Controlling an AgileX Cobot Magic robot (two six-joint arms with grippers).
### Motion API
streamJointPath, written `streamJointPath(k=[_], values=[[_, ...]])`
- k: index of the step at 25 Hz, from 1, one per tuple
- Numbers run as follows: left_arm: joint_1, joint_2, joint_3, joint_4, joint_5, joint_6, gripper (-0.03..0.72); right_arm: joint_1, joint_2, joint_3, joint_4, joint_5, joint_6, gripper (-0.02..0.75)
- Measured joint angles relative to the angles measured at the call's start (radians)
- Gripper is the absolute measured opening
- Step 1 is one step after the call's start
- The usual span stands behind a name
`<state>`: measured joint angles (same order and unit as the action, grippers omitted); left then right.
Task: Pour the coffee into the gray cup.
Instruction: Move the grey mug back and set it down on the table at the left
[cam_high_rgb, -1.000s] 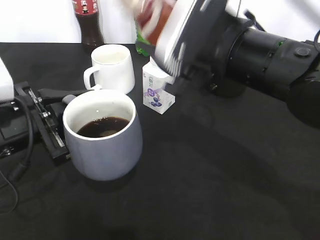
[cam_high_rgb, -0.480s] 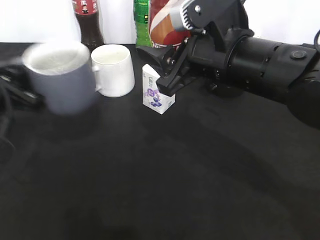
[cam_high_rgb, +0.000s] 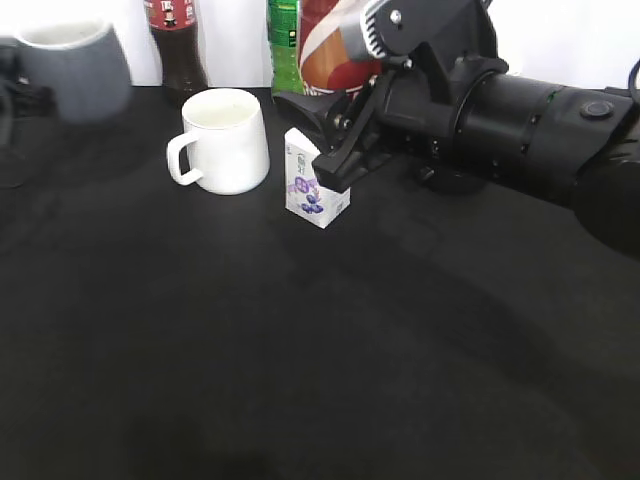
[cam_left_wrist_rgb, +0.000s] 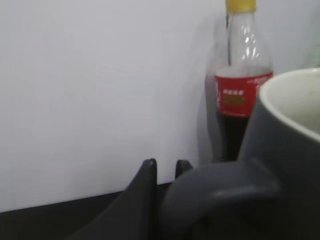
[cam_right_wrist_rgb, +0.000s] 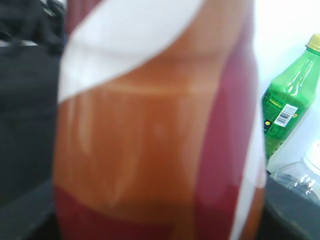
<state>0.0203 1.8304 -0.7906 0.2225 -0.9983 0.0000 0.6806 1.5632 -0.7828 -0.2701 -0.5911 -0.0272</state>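
exterior view: black table (cam_high_rgb: 300, 380), white wall behind; scene seen at a downward slant.
gray cup: far left at the back edge (cam_high_rgb: 72, 68), blurred in this view; contents not visible.
gray cup, left wrist view: fills the right side (cam_left_wrist_rgb: 285, 150), pale inside at the rim, gray loop handle low in the centre of the picture.
left gripper: only two dark tips show beside the handle (cam_left_wrist_rgb: 162, 172); the jaws are closed on the handle and hold the cup off the table.
coffee: red-and-white swirl bottle at the top centre (cam_high_rgb: 330, 45), upright, partly behind the right arm's wrist.
coffee, right wrist view: fills nearly the whole picture (cam_right_wrist_rgb: 155, 125), brown liquid with red and white bands, blurred.
right gripper: black jaws reach left around the bottle (cam_high_rgb: 330, 110), closed on it; the bottle's base is hidden, so contact with the table cannot be told.
white mug: upright (cam_high_rgb: 222, 140), handle to the left, left of the carton and well apart from the gray cup.
small carton: white with purple print (cam_high_rgb: 315, 180), just under the right jaws, standing on the table.
cola bottle: dark, red label, against the wall (cam_high_rgb: 175, 45), behind the white mug.
green bottle: against the wall (cam_high_rgb: 284, 40), touching or just beside the coffee on its left.
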Motion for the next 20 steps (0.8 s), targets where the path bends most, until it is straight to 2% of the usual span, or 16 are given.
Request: streamJointPath(k=[5,11,16,20], values=[[0.000,0.234,-0.158,0.047,0.006,-0.008,0.081,0.000,0.000,0.000,0.004,0.000,0.017,0.531],[0.000,0.393,-0.347,0.091,0.053,-0.041,0.081,0.000,0.000,0.000,0.007,0.000,0.018,0.531],[0.000,0.408,-0.367,0.091,0.072,-0.057,0.087,0.000,0.000,0.000,0.007,0.000,0.018,0.531],[0.000,0.408,-0.369,0.092,0.089,-0.084,0.206,0.000,0.000,0.000,0.008,0.000,0.018,0.531]])
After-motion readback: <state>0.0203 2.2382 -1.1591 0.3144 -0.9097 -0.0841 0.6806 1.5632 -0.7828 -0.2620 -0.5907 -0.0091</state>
